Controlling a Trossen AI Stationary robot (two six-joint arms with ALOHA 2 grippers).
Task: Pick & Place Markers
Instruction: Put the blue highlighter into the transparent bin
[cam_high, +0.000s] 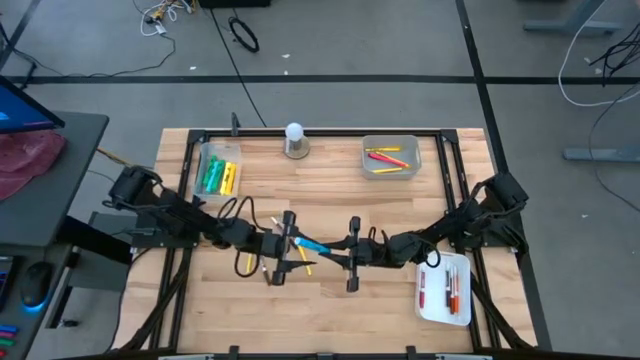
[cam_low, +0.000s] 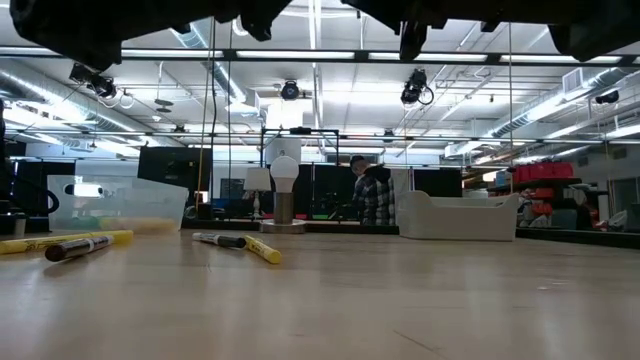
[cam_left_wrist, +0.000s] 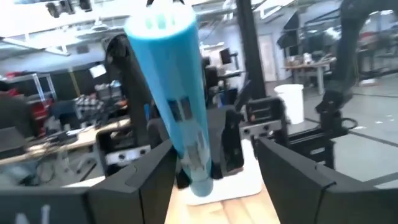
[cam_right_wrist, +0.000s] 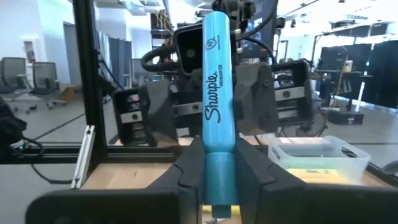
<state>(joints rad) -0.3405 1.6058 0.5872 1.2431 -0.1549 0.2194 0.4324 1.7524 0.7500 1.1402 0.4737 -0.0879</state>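
**Q:** Nearest the right wrist camera, what is held?

**A:** Light-blue highlighter marker (cam_right_wrist: 219, 118), upright between the right gripper (cam_right_wrist: 219, 186) fingers, which are closed on its lower barrel. Black lettering along the barrel reads "Sharpie", with "HIGHLIGHTER" in small print beside it.

**Q:** And the left gripper (cam_left_wrist: 214, 171)?

**A:** It faces the right one at mid-table — its fingers stand apart on either side of the same marker, with gaps visible, so it does not clamp it. The marker spans between the two grippers above the wooden table (cam_high: 330, 300).

**Q:** What surrounds them?

**A:** Loose markers lie on the wood below the left gripper: a yellow marker (cam_low: 263, 250), a dark-capped pale marker (cam_low: 78, 247) and a long yellow marker (cam_low: 60, 241). A clear tray with green and yellow markers (cam_high: 219, 175) sits at the far left, a grey tray with red and yellow markers (cam_high: 390, 157) at the far right, a white tray with red and dark markers (cam_high: 445, 288) near the right arm. A white ball on a round base (cam_high: 294, 140) stands at the far edge.

**Q:** Anything obscured?

**A:** In the low view both arms are cut off at the top edge — the grippers do not show there. A person in a plaid shirt (cam_low: 372, 197) stands beyond the table.
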